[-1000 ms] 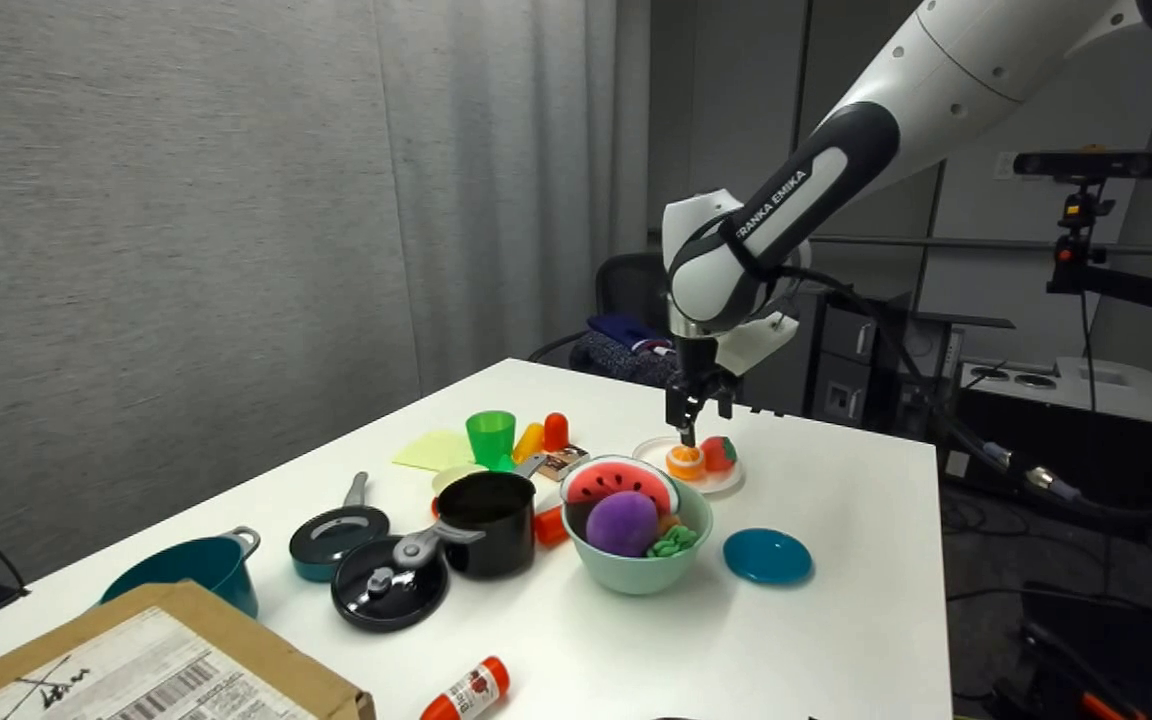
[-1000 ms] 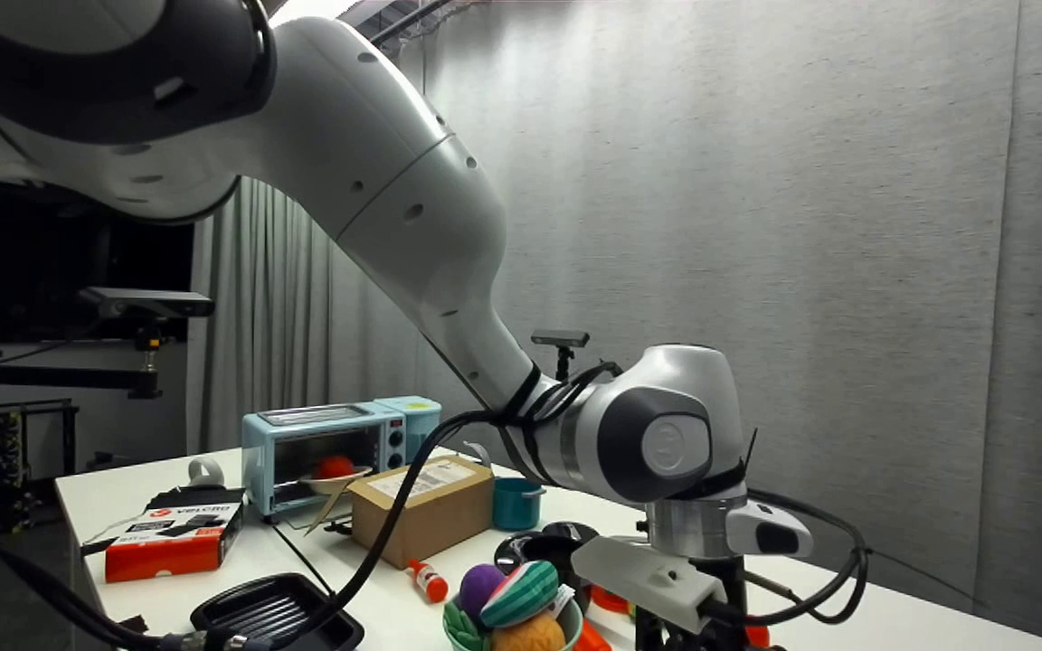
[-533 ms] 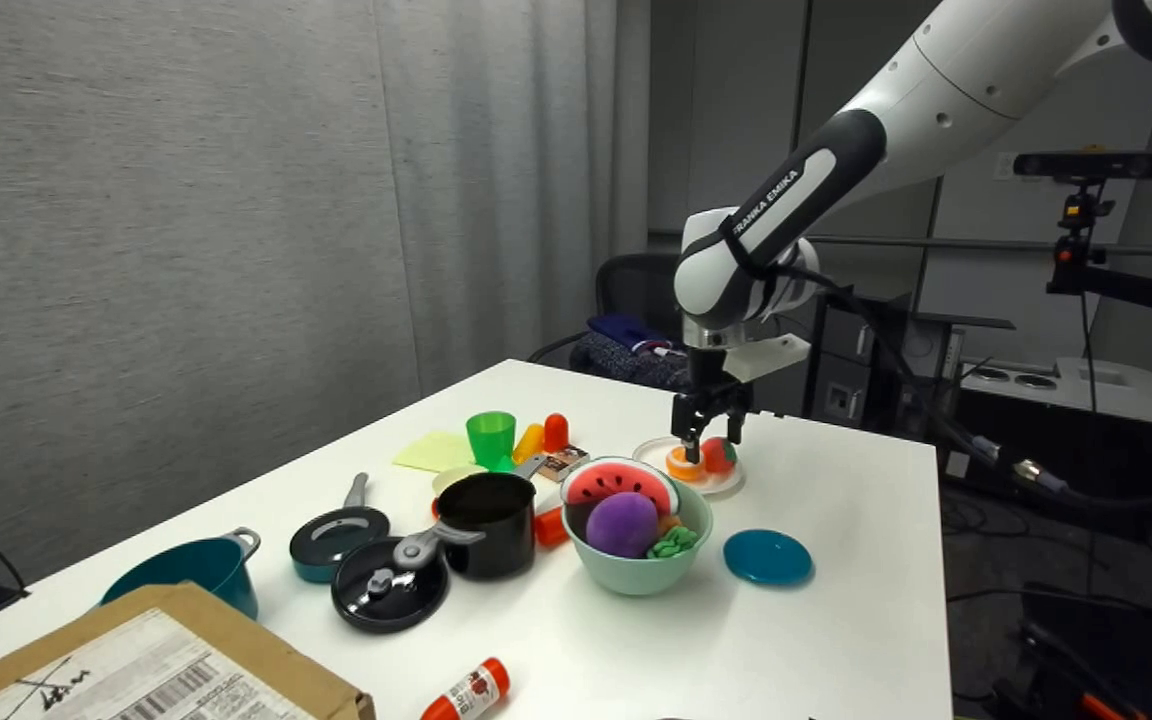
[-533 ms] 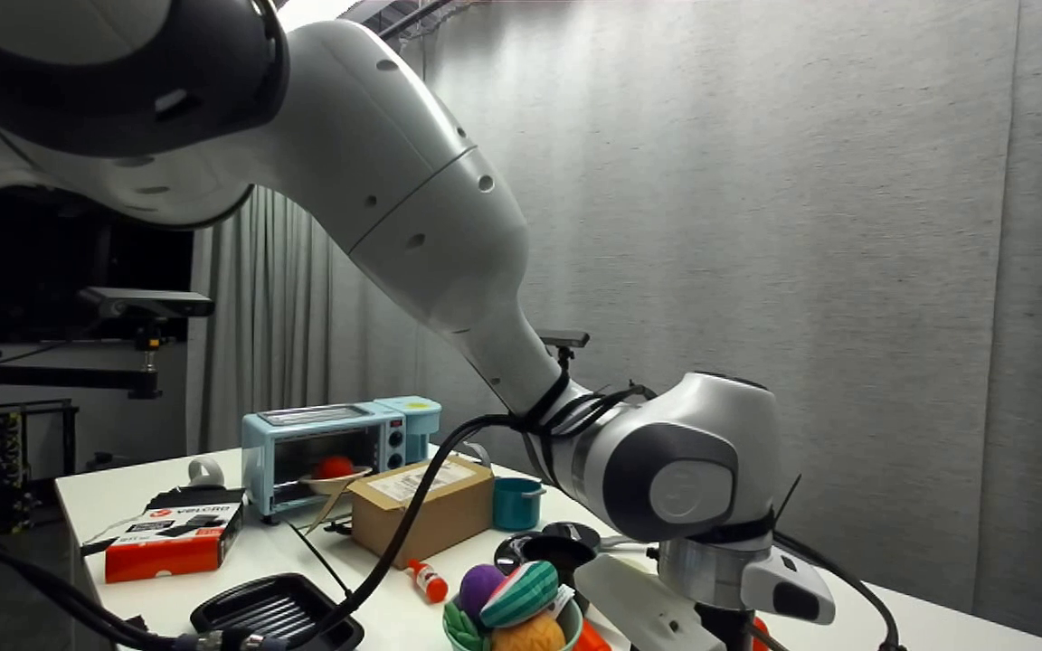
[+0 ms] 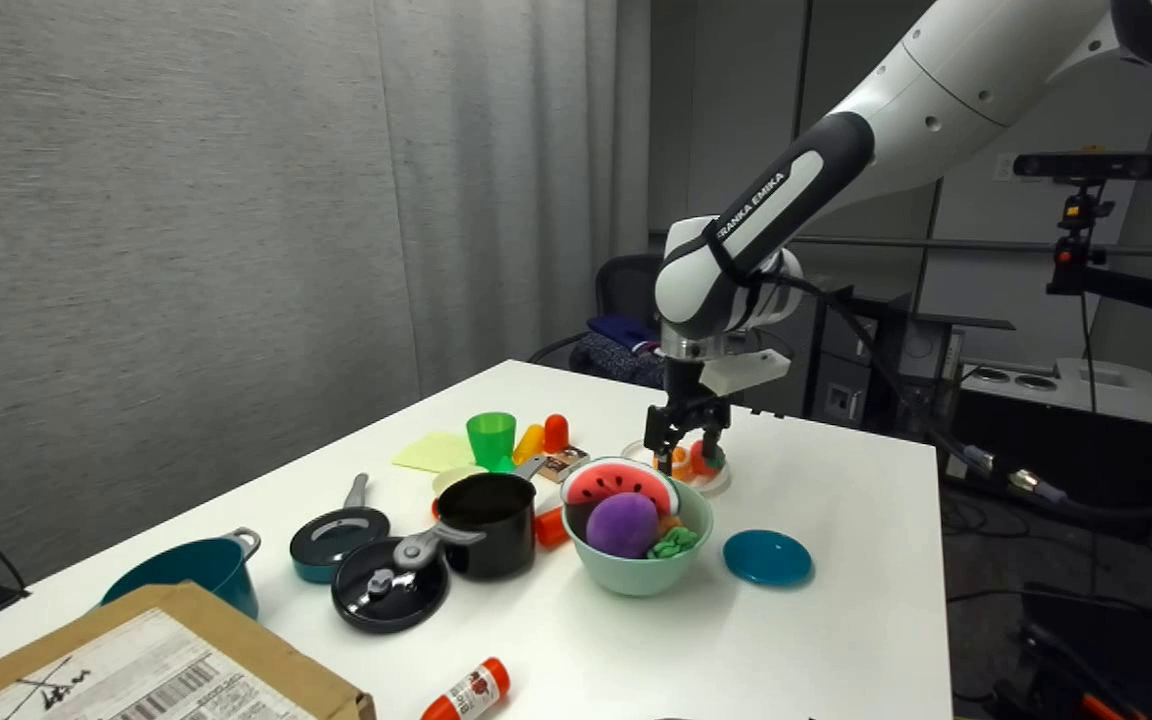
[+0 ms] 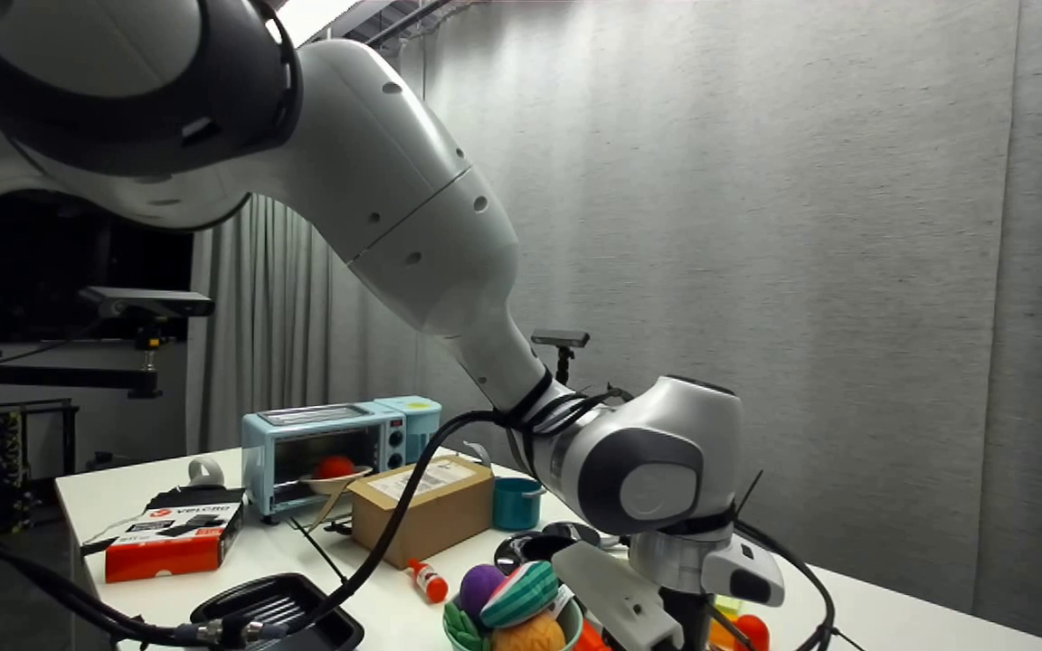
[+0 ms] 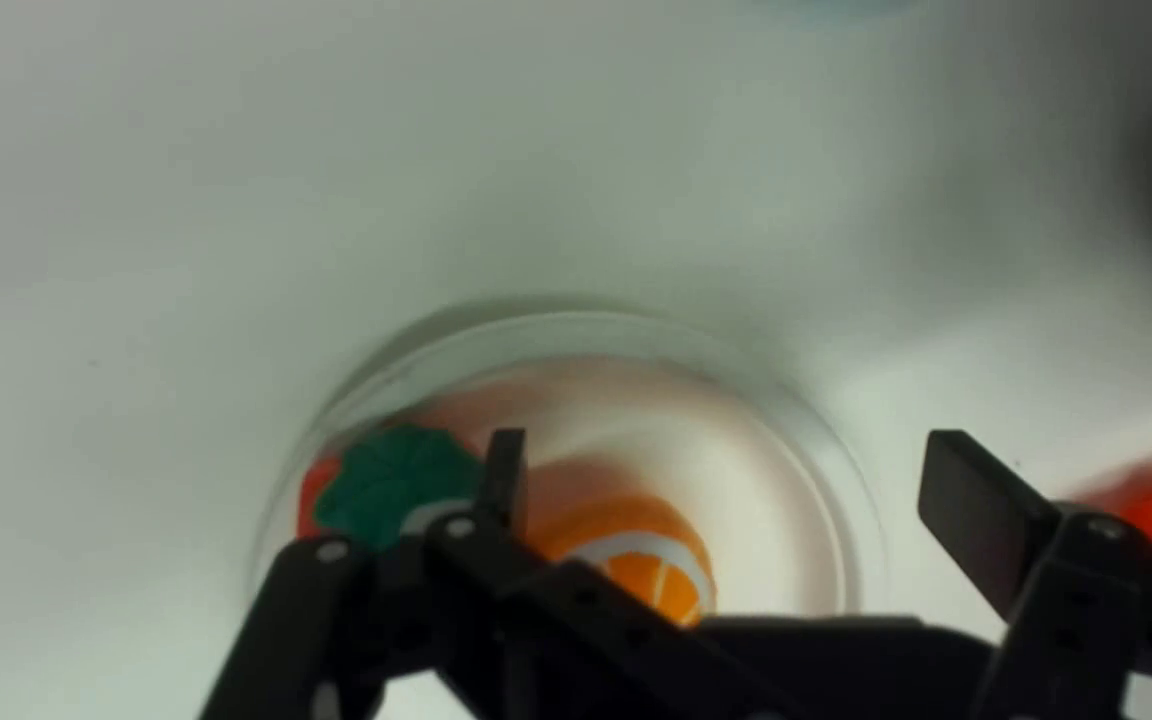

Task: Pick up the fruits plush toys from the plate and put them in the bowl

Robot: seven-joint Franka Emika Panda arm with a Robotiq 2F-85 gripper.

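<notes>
The white plate (image 5: 636,453) holds an orange toy (image 5: 681,464) and a red strawberry toy (image 5: 704,458) with a green top. My gripper (image 5: 688,455) is low over the plate. In the wrist view the gripper (image 7: 726,480) is open. One finger is between the strawberry (image 7: 396,475) and the orange (image 7: 656,565); the other shows to the right of the plate's rim (image 7: 816,430). The arm partly hides both toys. The mint-green bowl (image 5: 631,575) holds a purple toy (image 5: 623,525), a watermelon slice (image 5: 616,482) and more toys, including an orange-brown one (image 6: 530,633).
A blue disc (image 5: 768,557) lies to the right of the bowl. A black pot (image 5: 486,525) and a lid (image 5: 388,590) stand to its left. A green cup (image 5: 491,440) and orange pieces (image 5: 556,433) are farther back. A cardboard box (image 5: 156,660) is in front.
My gripper has come down over the plate, first moving right and then left in an exterior view. The plate, orange and strawberry have shifted slightly left.
</notes>
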